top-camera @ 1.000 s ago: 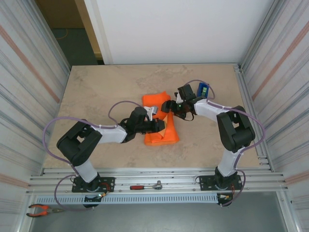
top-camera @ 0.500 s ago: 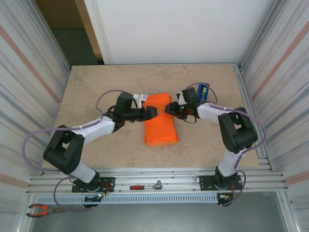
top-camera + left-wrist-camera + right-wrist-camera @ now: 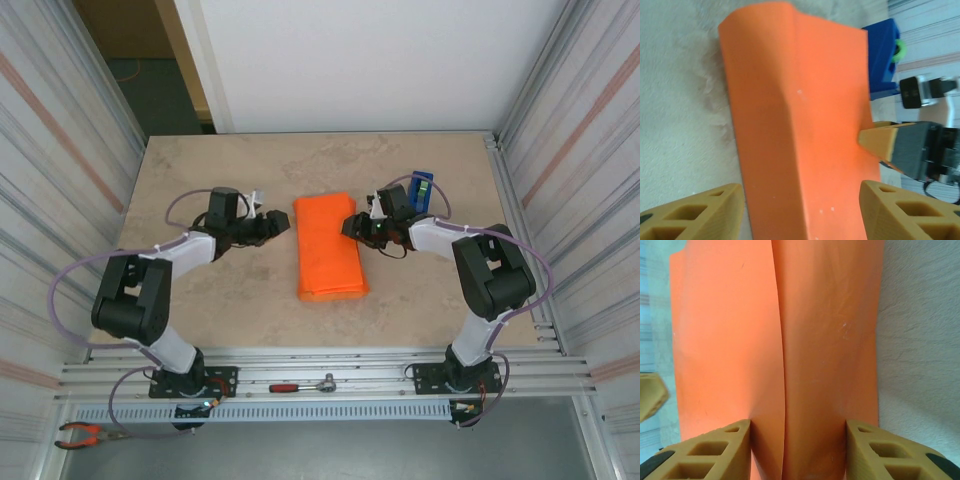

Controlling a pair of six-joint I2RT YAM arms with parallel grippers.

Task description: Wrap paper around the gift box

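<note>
Right gripper (image 3: 349, 225) at the right edge of the paper (image 3: 330, 252), folded mid-table, jaws half apart, I can't tell if it bites; left gripper (image 3: 281, 223) open, clear of it. Unpinned seam could spring open off the gift box presumably inside

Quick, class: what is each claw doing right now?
Left claw: open, holding nothing, short of the paper.
Right claw: open, tips astride the paper's fold, not clamped.

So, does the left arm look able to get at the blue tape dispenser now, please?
Probably not directly: the orange paper and the right arm lie between the left arm and the tape dispenser.
</note>
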